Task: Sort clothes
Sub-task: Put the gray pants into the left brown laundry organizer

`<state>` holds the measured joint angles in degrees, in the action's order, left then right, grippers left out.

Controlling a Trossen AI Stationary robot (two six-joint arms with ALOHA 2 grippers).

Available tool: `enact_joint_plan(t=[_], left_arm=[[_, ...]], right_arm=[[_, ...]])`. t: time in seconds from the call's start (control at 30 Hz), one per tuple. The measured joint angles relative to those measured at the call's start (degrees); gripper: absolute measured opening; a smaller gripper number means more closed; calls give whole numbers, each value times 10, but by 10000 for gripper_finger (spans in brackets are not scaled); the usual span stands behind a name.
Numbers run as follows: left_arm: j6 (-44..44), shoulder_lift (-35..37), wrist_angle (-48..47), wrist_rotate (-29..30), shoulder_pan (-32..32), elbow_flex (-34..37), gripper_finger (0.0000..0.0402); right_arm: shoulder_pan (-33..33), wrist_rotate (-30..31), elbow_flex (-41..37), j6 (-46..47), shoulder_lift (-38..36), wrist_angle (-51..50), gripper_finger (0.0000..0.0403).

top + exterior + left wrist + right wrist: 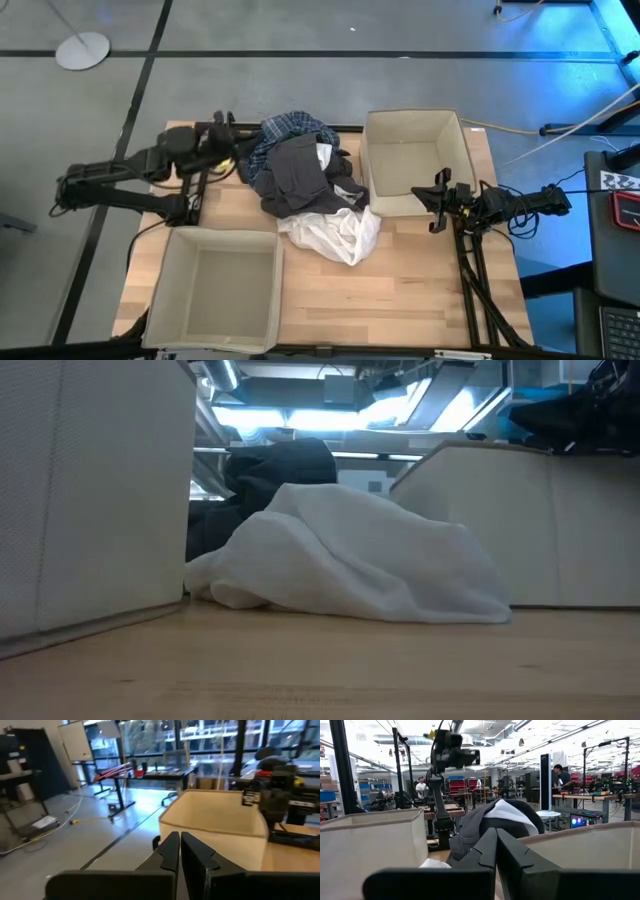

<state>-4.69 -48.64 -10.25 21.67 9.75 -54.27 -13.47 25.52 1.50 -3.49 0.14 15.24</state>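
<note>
Item: mixed heap of soft garments on a light wooden table point(420, 280), lying mid-table toward the far edge, between two beige square fabric bins.

Contents of heap:
- Blue-and-white plaid shirt point(290, 128), uppermost toward the far edge.
- Dark grey-black garment point(298, 175), draped over the middle, overlapping the plaid.
- White thin garment point(335, 232), spilling toward the near edge; in the low view it fills the foreground point(360, 560) and rests on the wood.
- A dark green piece cannot be told apart here.

Containers: one beige bin point(222, 290) at the near left corner, another beige bin point(415, 160) by the far right edge. No garment shows in either.

Left gripper point(228, 140): fingers pressed together, holding nothing, at the far left edge just beside the plaid shirt. Its wrist view shows the closed fingertips point(172, 851) pointing across the table toward the far bin.

Right gripper point(438, 195): likewise closed and empty, at the right edge beside the far bin.

Status, by judgement: sorting not begun.

Hazards, by judgement:
- Garments overlap; pulling one may drag its neighbours along, or into the wrong bin.
- The white piece lies close to the near bin's wall; a lift may snag it there.
- Closed fingers must part before descent, or they will merely push cloth.
- The soft bin walls may buckle if an arm brushes them.
</note>
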Motion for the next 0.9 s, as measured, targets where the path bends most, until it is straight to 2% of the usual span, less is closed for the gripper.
enact_joint_plan(t=[0.1,0.27,0.43,0.63,0.77,0.9], left_arm=[[2,-44,0,1,6,-37,8],[-63,-87,112,1,11,-42,10],[-37,-110,126,6,16,-48,61],[-23,-124,51,16,17,-95,164],[5,-151,-21,36,19,-163,220],[52,-199,-142,36,29,-249,258]], right_arm=[[0,0,0,0,0,-3,12],[0,-5,1,0,0,-4,12],[0,-11,1,3,0,-5,12],[0,-11,1,2,0,-5,12],[0,-11,1,2,0,-7,12],[0,-11,1,2,0,-18,12]])
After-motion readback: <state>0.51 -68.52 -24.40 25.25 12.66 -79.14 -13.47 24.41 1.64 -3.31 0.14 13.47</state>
